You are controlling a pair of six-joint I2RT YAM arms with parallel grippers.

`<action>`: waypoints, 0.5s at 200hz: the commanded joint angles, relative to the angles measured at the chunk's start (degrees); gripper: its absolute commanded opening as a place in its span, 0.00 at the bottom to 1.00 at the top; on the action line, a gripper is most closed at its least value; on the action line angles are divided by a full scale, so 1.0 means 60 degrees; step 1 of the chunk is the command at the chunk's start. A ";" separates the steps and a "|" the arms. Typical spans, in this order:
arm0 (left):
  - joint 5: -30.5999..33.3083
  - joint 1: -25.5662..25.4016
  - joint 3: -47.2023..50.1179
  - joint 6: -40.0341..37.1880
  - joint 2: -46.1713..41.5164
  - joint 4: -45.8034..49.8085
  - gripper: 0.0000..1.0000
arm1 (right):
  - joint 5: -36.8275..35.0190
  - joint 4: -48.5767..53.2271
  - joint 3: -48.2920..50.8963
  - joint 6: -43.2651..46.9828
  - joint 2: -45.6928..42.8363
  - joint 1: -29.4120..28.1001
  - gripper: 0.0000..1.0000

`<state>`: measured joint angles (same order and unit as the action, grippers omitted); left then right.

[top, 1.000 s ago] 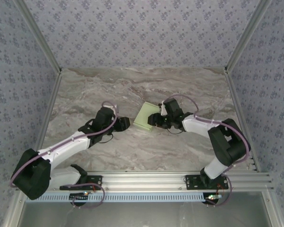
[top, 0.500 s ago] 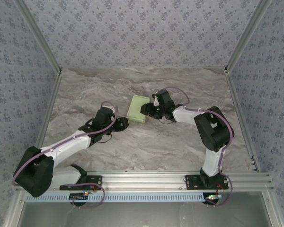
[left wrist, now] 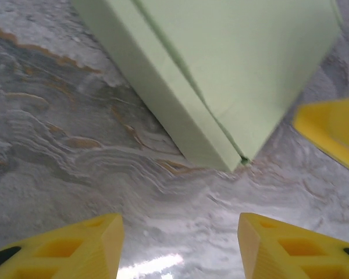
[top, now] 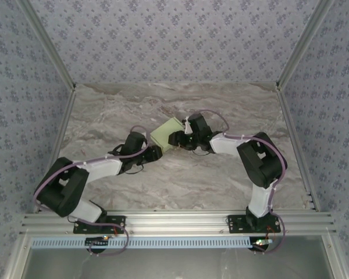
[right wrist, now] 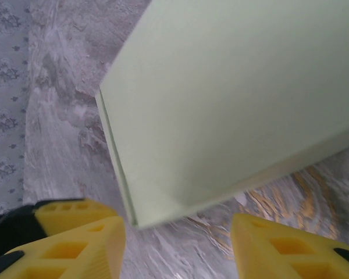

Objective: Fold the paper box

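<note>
The paper box (top: 165,132) is a closed, pale green, flat rectangular box lying on the marble table, turned diagonally. My right gripper (top: 175,138) is at its right edge. In the right wrist view the box (right wrist: 232,99) lies just ahead of that open gripper (right wrist: 177,244), its near corner right beside the left finger (right wrist: 81,241), and nothing sits between the fingers. My left gripper (top: 155,153) is just in front of the box's near-left side. In the left wrist view it (left wrist: 180,244) stands open over bare table, a short way from the box's corner (left wrist: 221,87).
The marble table (top: 104,116) is fenced by aluminium rails (top: 63,133) and patterned walls on three sides. One yellow finger of the right gripper (left wrist: 331,131) shows at the right edge of the left wrist view, close to the box's corner.
The right gripper has moved left and towards the back, and the box has shifted with it and turned diagonal. The left arm has folded in, bringing its gripper closer to the box.
</note>
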<state>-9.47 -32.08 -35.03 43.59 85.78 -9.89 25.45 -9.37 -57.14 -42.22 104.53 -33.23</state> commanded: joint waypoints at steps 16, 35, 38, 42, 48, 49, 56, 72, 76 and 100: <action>-0.0371 0.0338 -0.0929 0.0118 0.0848 -0.0774 0.54 | -0.0661 0.0883 0.0357 0.0924 -0.1228 0.0363 0.54; -0.0469 0.0468 -0.1325 -0.0006 0.1169 -0.0720 0.54 | -0.1295 0.1589 0.0321 0.1638 -0.1536 0.0570 0.54; -0.0471 0.0503 -0.1351 -0.0014 0.1203 -0.0724 0.54 | -0.1409 0.1685 0.0315 0.1732 -0.1577 0.0607 0.54; -0.0453 0.0549 -0.1406 -0.0024 0.1257 -0.0714 0.54 | -0.1545 0.1802 0.0287 0.1851 -0.1601 0.0655 0.54; -0.0471 0.0609 -0.1477 -0.0028 0.1334 -0.0700 0.54 | -0.1724 0.1968 0.0244 0.2012 -0.1595 0.0727 0.54; -0.0479 0.0626 -0.1496 -0.0036 0.1348 -0.0705 0.54 | -0.1752 0.1999 0.0226 0.2041 -0.1584 0.0731 0.54; -0.0501 0.0681 -0.1611 -0.0089 0.1450 -0.0692 0.54 | -0.1883 0.2178 0.0097 0.2248 -0.1515 0.0837 0.54; -0.0493 0.0822 -0.1941 -0.0287 0.1699 -0.0428 0.53 | -0.2029 0.2495 -0.0306 0.2624 -0.1171 0.1000 0.54; -0.0499 0.0843 -0.2024 -0.0326 0.1771 -0.0384 0.53 | -0.2065 0.2561 -0.0408 0.2674 -0.1059 0.1030 0.54; -0.0408 0.0932 -0.2509 -0.0676 0.2110 0.0034 0.53 | -0.2057 0.2688 -0.0933 0.2880 -0.0491 0.1107 0.55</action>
<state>-11.35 -27.09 -46.70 42.57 96.44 -12.08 15.46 2.94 -59.07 -28.99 98.37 -26.96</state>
